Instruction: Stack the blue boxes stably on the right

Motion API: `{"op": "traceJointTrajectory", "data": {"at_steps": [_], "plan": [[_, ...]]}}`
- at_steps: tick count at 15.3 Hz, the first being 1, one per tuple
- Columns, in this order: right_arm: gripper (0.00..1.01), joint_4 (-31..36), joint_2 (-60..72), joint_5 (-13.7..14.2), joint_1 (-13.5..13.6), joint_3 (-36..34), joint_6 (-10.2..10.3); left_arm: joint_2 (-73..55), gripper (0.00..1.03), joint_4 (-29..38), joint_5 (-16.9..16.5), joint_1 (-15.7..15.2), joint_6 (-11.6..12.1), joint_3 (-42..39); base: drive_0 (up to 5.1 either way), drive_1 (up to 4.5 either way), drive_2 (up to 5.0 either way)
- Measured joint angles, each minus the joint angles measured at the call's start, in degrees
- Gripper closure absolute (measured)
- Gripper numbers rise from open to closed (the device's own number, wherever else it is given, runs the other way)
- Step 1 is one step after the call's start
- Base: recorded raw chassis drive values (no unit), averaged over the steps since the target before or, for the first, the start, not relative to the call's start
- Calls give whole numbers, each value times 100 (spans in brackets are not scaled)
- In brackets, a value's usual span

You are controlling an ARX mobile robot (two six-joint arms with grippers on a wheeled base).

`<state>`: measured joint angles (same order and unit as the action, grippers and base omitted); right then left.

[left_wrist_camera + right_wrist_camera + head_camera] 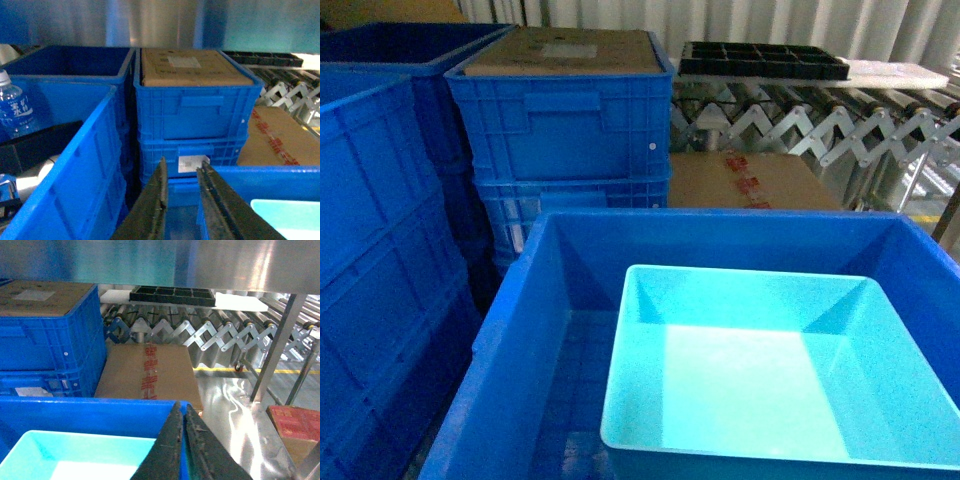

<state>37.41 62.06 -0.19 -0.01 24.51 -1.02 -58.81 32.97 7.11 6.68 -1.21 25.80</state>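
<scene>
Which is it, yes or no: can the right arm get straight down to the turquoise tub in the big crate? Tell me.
Probably yes. The turquoise tub sits open-topped on the right side of the big crate, with nothing over it. The right gripper, fingers nearly closed, is on the near side of the crate's far wall.

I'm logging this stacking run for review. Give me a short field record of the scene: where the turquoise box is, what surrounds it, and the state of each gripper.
turquoise box: one visible, sitting inside the large blue crate, toward its right side; appears empty
stacked crates: dark blue, behind the large crate, top one holds a cardboard box
conveyor: roller type, far right, carrying a black tray
left gripper: slightly open, holding nothing
right gripper: shut, holding nothing
</scene>
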Motion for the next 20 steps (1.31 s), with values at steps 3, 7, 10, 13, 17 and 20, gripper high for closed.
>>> {"op": "traceJointTrajectory", "data": {"at_steps": [3, 7, 10, 13, 17, 20], "plan": [[99, 175, -662, 9, 0, -815, 17, 654, 101, 229, -227, -184, 28, -874, 0, 0, 0], [99, 35, -1504, 20, 0, -1543, 17, 1460, 101, 133, -673, -686, 31, -1620, 0, 0, 0], [99, -280, -2129, 20, 0, -1875, 17, 2041, 101, -133, -699, -667, 31, -1974, 0, 0, 0], [99, -695, -2769, 17, 0, -2111, 20, 2680, 101, -505, -699, -667, 31, -2225, 0, 0, 0], [99, -1056, -3429, 17, 0, -2374, 22, 3329, 101, -769, -699, -667, 31, -2494, 0, 0, 0], [99, -1679, -4131, 20, 0, -2374, 24, 3945, 101, -1318, -702, -667, 31, -2494, 0, 0, 0]]}}
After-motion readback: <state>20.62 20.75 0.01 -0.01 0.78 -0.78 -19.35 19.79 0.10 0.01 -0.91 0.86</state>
